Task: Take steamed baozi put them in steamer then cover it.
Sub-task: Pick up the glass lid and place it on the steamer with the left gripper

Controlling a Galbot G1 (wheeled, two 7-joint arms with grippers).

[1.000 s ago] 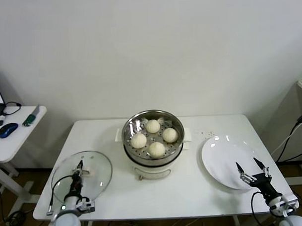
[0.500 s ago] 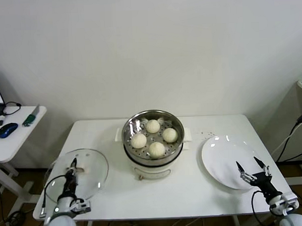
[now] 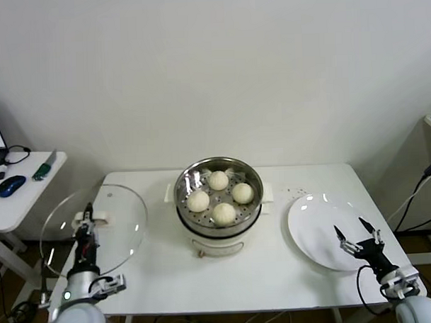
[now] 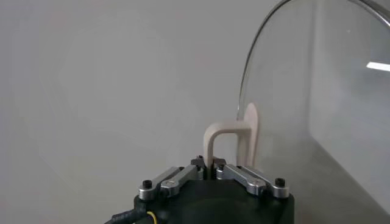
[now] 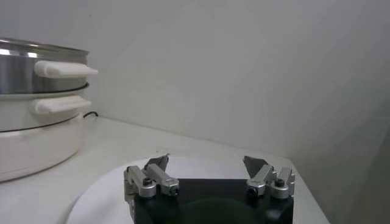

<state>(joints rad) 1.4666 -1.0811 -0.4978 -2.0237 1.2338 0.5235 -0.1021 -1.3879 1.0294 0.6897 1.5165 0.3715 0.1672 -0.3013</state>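
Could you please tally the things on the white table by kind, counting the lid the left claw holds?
Steamed baozi: 4, first at, all in the steamer
Steamer: 1
Glass cover: 1, tilted, handle gripped by the left claw
White plate: 1, bare, right claw open over it
Total: 7

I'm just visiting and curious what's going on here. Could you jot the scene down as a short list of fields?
buns: four baozi inside the steamer
lid: glass cover off the pot, tilted up at the table's left edge
left hand: shut on the cover's white handle
right hand: open, holding nothing, above the white plate
steamer state: uncovered
step left: set the cover on the steamer
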